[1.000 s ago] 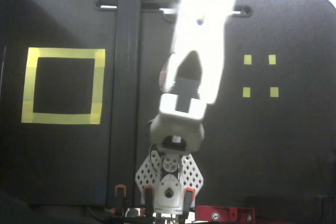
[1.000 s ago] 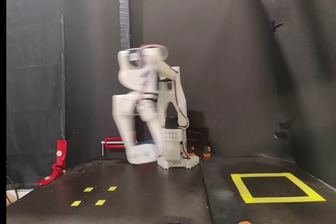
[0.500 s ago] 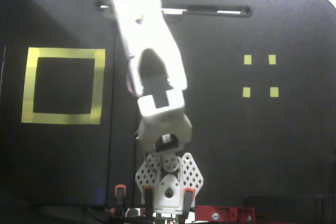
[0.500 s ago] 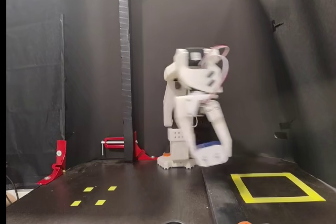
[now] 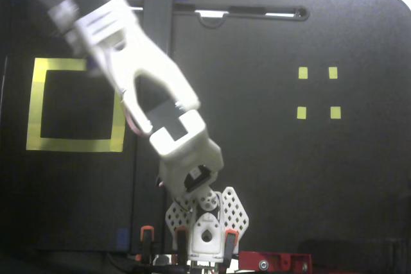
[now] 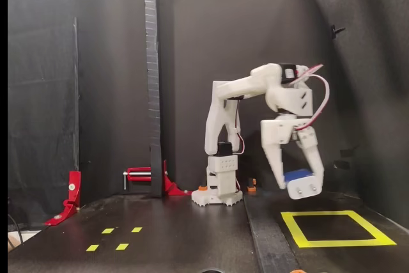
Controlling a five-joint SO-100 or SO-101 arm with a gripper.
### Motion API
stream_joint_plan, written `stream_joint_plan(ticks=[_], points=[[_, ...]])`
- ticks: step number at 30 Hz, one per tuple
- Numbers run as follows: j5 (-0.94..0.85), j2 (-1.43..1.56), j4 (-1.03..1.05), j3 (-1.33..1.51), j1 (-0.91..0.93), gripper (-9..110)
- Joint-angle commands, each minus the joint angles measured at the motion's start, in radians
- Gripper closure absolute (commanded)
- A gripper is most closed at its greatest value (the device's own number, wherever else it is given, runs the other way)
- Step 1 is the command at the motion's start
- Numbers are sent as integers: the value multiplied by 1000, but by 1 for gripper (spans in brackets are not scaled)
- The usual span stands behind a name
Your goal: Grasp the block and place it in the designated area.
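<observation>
The block (image 6: 298, 175) is clamped between the fingers of the tool (image 6: 298, 185), its blue body showing just above the fingertips in the side fixed view. It hangs clear of the desk (image 6: 192, 234), not touching anything below.

Change noted: a second ago the arm stood over the middle of the desk, blurred with motion and carrying the block low near its base. Half a second ago it had swung partway toward the taped side. It is now sharp in the side view, extended out from the base (image 6: 217, 196).

The area (image 6: 335, 228) lies below the tool and slightly nearer the camera in the side view; the tool appears above or just behind its far edge. In the top fixed view the arm (image 5: 138, 88) crosses the area's (image 5: 45, 142) upper right corner, with the tool end blurred near the top edge, so its exact position over the square cannot be confirmed.

Assessment: the carry is nearly complete. Remaining work is judged to be a short advance over the black interior, a descent, and release. The four small yellow squares (image 5: 317, 92) lie well apart from the tool and are not involved.
</observation>
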Motion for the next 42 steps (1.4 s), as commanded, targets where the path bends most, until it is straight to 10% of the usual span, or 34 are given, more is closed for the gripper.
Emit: stream_joint_plan(ticks=[1, 42], points=[[40, 5, 5, 0, -54, 79], [114, -86, -195, 236, -175, 79]])
